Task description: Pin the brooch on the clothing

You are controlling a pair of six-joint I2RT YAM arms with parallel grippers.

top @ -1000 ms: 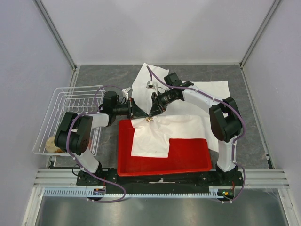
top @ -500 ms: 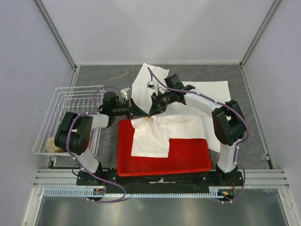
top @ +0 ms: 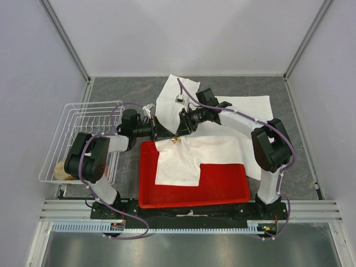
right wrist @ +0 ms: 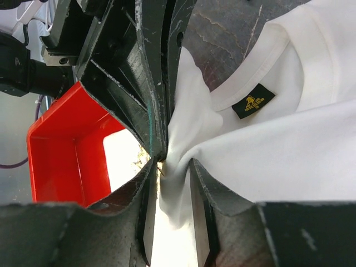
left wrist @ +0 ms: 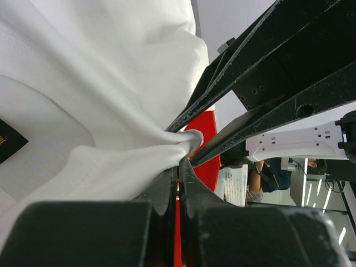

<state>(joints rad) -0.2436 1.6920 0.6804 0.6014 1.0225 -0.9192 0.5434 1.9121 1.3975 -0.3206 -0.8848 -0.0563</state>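
Step in hand: fastening. The left claw (left wrist: 179, 169) clamps a bunched fold of the clothing (top: 183, 161). The right claw (right wrist: 169, 186) stands partly open astride it. The brooch (top: 176, 140) sits at that pinch, by the red tray (top: 222, 192) far rim. Next move, as judged: press the pin through squarely.

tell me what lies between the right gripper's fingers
A bunched fold of the white T-shirt, pinched by the left gripper; the right wrist view shows it.

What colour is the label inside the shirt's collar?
Black with gold print; the neck label shows best in the right wrist view.
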